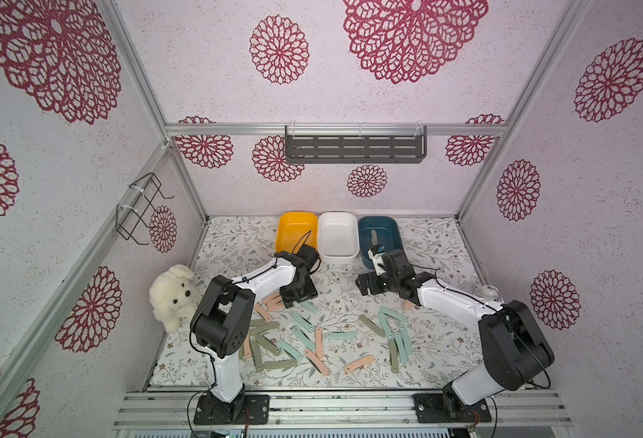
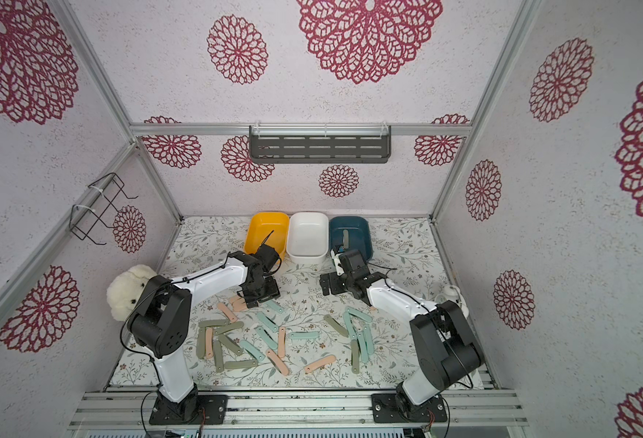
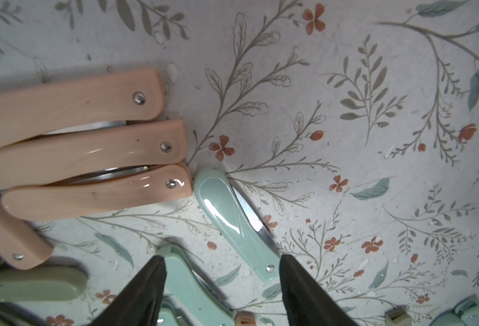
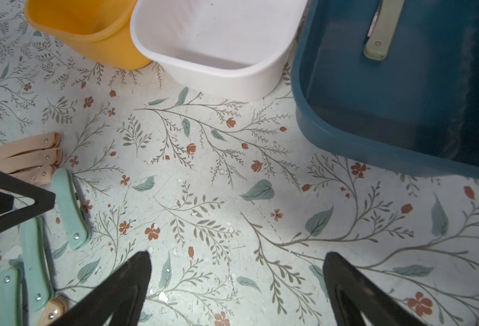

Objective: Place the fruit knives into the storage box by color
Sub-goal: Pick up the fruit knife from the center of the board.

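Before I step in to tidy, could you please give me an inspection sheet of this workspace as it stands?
Surface: floral table cover, flat, its near half strewn with knives.
Job's things: pink, mint and olive fruit knives lie scattered; one olive knife lies in the blue bin; nothing seen in the yellow bin or white bin.
Clutter: white plush dog at the table's left edge.
Grippers: left gripper open, low over a mint knife; right gripper open, empty, over bare cover.
Cables: black cable loops off the left wrist before the yellow bin.
Surroundings: flower-patterned walls; grey shelf on the back wall.
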You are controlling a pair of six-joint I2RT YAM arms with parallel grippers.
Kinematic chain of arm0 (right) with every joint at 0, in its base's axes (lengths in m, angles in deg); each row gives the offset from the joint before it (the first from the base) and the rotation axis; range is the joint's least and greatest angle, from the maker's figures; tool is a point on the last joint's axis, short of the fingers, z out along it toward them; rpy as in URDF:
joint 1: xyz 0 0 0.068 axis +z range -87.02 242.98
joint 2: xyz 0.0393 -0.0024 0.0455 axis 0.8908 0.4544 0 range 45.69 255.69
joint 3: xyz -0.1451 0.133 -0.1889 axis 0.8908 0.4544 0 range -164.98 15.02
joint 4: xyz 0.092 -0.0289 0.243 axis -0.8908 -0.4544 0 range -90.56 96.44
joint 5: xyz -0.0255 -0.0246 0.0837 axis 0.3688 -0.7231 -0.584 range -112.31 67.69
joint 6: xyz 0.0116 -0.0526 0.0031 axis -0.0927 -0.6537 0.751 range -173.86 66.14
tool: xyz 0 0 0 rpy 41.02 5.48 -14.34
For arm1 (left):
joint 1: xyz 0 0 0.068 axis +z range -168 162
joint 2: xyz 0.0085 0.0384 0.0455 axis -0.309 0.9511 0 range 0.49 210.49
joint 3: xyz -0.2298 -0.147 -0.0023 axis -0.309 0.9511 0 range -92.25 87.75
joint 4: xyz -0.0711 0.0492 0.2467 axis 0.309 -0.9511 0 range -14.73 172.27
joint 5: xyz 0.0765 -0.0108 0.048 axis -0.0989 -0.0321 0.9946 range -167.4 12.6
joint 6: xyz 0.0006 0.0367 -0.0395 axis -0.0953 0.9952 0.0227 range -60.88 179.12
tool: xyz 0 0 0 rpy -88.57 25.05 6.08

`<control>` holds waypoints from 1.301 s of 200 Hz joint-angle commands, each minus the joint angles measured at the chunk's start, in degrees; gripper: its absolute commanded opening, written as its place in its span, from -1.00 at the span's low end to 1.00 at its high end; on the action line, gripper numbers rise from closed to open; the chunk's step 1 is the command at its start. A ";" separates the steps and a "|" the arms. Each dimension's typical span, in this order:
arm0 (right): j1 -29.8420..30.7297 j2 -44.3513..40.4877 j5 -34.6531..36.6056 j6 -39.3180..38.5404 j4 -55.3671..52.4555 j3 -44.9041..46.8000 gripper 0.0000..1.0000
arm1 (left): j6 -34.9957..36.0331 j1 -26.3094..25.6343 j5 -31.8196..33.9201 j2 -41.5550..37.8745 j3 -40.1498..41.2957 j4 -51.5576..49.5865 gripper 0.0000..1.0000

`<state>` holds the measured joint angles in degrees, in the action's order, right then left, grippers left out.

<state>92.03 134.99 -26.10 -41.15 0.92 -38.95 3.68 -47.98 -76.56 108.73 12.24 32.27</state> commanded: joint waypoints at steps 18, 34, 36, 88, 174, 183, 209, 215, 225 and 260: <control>0.17 1.94 -1.48 0.82 0.93 -2.77 0.99 | 1.64 -0.54 -1.32 2.96 -1.72 2.81 0.26; 0.21 2.41 -1.31 0.81 1.00 -2.98 0.99 | 1.89 -0.56 -1.19 3.64 -1.93 2.93 0.21; 0.16 2.45 -1.31 0.78 1.00 -2.98 0.99 | 1.91 -0.60 -1.08 3.68 -1.93 2.90 0.21; 0.24 4.39 -1.57 0.81 1.11 -4.21 0.99 | 3.55 -0.95 1.30 5.86 -1.62 2.00 -0.06; 0.32 7.03 -2.11 0.74 1.22 -6.01 0.99 | 6.83 -2.37 6.72 2.48 -0.40 -1.59 -0.25; 0.35 7.20 -2.03 0.73 1.32 -6.12 0.99 | 6.97 -2.41 6.73 2.47 -0.26 -1.40 -0.27; 0.33 7.32 -2.14 0.68 1.22 -6.21 0.99 | 7.58 -2.38 6.52 3.44 -1.00 -0.73 -0.30; 0.34 7.33 -2.14 0.82 1.21 -6.14 0.99 | 7.73 -2.41 6.25 3.67 -1.21 -0.53 -0.30; 0.33 7.29 -2.15 0.88 1.22 -6.06 0.99 | 7.95 -2.37 5.86 3.70 -1.40 -0.12 -0.27; 0.31 6.29 -0.97 0.72 -0.09 -6.04 0.99 | 8.33 -2.46 3.34 3.49 -0.55 -0.51 0.00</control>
<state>92.08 142.40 -27.15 -41.13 1.65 -43.28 11.26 -50.01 -71.34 113.37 11.46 32.03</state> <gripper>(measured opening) 0.994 0.451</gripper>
